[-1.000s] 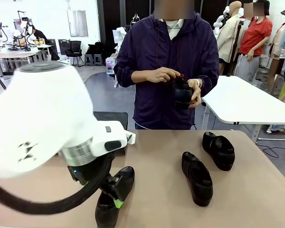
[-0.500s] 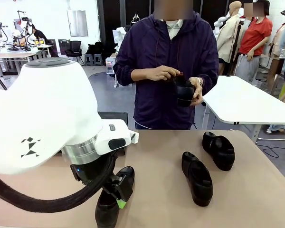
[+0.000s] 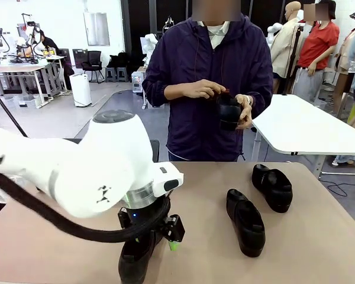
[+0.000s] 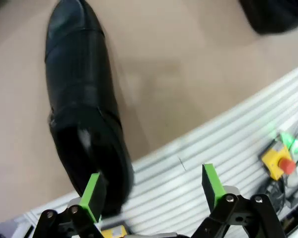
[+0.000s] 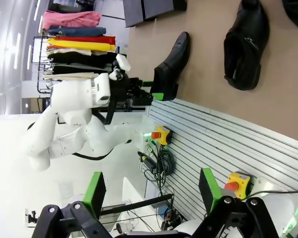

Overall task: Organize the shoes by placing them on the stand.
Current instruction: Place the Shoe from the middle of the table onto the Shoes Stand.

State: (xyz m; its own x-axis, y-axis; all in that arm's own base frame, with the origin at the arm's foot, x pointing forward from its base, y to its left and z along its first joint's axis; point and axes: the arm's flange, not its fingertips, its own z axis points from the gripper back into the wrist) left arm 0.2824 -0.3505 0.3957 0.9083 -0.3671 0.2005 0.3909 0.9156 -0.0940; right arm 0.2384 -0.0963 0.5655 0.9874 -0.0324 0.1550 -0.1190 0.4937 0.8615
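The right gripper point(image 5: 151, 191) hangs off the table's near side, jaws apart and empty. The left gripper point(image 4: 151, 191), jaws apart too, hovers at the near left edge of the table point(image 3: 201, 260). One green pad point(image 4: 92, 194) is just beside the heel of the nearest shoe point(image 3: 135, 260); I cannot tell if they touch. To the right lie the middle shoe point(image 3: 246, 223) and, farther, the right shoe point(image 3: 273, 188). Across the table a person point(image 3: 207, 71) holds the fourth shoe point(image 3: 228, 113) in both hands.
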